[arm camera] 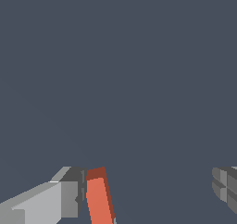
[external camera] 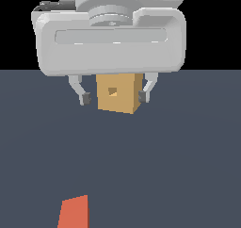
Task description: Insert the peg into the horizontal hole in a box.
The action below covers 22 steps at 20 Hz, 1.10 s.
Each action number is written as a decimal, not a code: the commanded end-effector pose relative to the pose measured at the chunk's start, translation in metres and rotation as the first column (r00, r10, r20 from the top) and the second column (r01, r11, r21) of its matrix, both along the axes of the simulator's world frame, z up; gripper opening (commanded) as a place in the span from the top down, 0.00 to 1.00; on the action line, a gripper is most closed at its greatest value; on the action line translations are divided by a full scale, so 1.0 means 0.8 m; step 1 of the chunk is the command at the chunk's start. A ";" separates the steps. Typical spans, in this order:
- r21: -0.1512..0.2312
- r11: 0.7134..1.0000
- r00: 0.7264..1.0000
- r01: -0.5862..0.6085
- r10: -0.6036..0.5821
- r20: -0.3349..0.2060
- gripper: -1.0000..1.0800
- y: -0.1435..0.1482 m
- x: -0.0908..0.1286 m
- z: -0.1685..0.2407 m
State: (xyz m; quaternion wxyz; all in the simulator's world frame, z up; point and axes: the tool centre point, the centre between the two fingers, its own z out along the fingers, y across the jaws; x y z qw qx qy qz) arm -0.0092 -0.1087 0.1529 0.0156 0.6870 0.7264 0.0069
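The tan box (external camera: 118, 93) stands on the dark floor in the exterior view, its small square hole (external camera: 112, 91) on the face turned toward the camera. My gripper (external camera: 113, 99) hangs in front of the box, open, with one fingertip on either side of it in the picture. The peg (external camera: 74, 212) shows only its orange-red end at the lower edge of the exterior view, well apart from the box. In the wrist view the peg (arm camera: 99, 199) lies close beside one finger (arm camera: 55, 197), inside the wide gap of my open gripper (arm camera: 150, 190).
A flat dark grey-blue floor (external camera: 179, 156) fills the scene, with black background behind it. The large grey gripper body (external camera: 110, 34) covers the top of the box in the exterior view.
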 end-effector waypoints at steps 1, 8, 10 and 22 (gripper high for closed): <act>0.001 1.000 1.000 -0.021 0.021 -0.004 0.04 -0.028 -0.006 -0.012; 0.004 0.997 0.996 -0.083 0.083 -0.013 0.04 -0.109 -0.019 -0.045; 0.005 0.995 0.995 -0.101 0.101 -0.016 0.04 -0.134 -0.022 -0.055; 0.011 0.983 0.983 -0.182 0.182 -0.029 0.04 -0.241 -0.024 -0.100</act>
